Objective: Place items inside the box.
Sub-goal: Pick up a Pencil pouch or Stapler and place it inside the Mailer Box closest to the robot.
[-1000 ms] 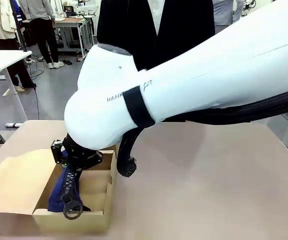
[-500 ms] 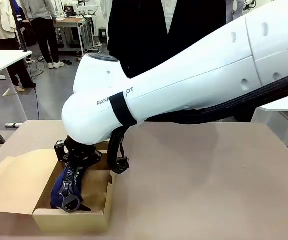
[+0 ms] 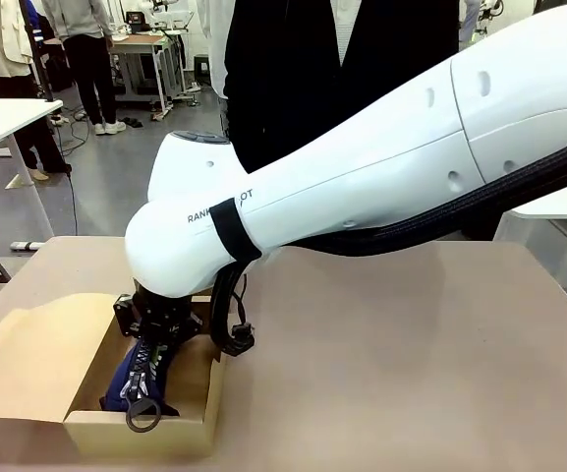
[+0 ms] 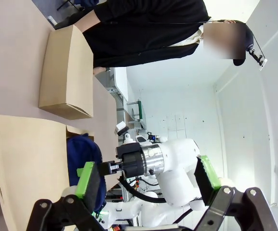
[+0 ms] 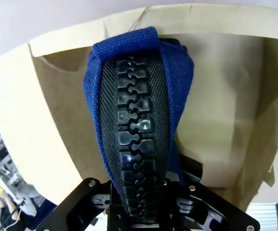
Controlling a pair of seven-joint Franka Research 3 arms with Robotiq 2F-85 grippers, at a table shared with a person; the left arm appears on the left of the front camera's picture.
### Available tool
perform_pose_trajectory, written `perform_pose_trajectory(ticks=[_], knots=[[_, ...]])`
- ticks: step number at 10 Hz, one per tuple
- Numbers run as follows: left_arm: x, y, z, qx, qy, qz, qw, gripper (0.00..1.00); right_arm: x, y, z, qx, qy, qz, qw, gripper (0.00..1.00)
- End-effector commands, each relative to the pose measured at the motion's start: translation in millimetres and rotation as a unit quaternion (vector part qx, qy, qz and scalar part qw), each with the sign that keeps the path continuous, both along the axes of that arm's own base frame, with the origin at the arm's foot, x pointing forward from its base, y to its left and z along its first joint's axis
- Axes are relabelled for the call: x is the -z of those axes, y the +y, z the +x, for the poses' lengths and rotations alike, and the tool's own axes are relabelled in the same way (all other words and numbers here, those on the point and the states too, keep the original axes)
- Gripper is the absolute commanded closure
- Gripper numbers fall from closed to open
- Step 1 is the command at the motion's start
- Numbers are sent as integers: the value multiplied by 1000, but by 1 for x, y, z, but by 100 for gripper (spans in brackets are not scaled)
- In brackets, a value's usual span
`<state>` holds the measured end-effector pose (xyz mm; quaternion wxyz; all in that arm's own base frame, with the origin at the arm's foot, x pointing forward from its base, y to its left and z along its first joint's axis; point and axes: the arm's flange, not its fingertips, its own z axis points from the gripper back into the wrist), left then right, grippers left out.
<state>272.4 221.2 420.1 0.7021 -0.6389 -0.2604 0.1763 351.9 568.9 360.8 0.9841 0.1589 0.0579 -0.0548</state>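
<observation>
The right pincer [image 3: 153,344] grips the navy blue zip pouch [image 3: 129,385], seemingly soft and light, by its stiffer zipper spine, inside the box [image 3: 136,435] at the bench's [image 3: 411,344] near-left corner; the left pincer [image 4: 147,175] stands wide, empty.

Navy blue zip pouch [image 3: 124,386], woven fabric with a chunky black zip shut along its upper edge, slants lengthwise inside the open cardboard box [image 3: 136,436] at the surface's near left, clamped in the right end effector [image 3: 151,354]. Its black ring pull [image 3: 141,415] reaches the near wall.
</observation>
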Motion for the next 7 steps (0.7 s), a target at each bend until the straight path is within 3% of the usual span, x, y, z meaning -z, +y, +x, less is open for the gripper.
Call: perform_pose_trajectory(ticks=[1, 2, 3, 4, 5, 6, 7], knots=[[-1, -1, -3, 2, -9, 1, 1000, 0, -5, 7, 1, 13, 13, -4, 1000, 93], [-1, -1, -3, 2, -9, 1, 1000, 0, -6, 7, 1, 9, 14, -3, 1000, 93], [-1, -1, -3, 2, -9, 1, 1000, 0, -6, 6, 1, 7, 14, -5, 1000, 33], [-1, -1, -3, 2, -9, 1, 1000, 0, -5, 5, 2, 8, 18, -4, 1000, 33], [-1, -1, -3, 2, -9, 1, 1000, 0, -5, 3, 2, 8, 17, -3, 1000, 0], [-1, -1, -3, 2, -9, 1, 1000, 0, -6, 2, 2, 10, 12, -3, 1000, 30], [-1, -1, -3, 2, -9, 1, 1000, 0, -8, -1, 2, 12, 6, -1, 1000, 0]])
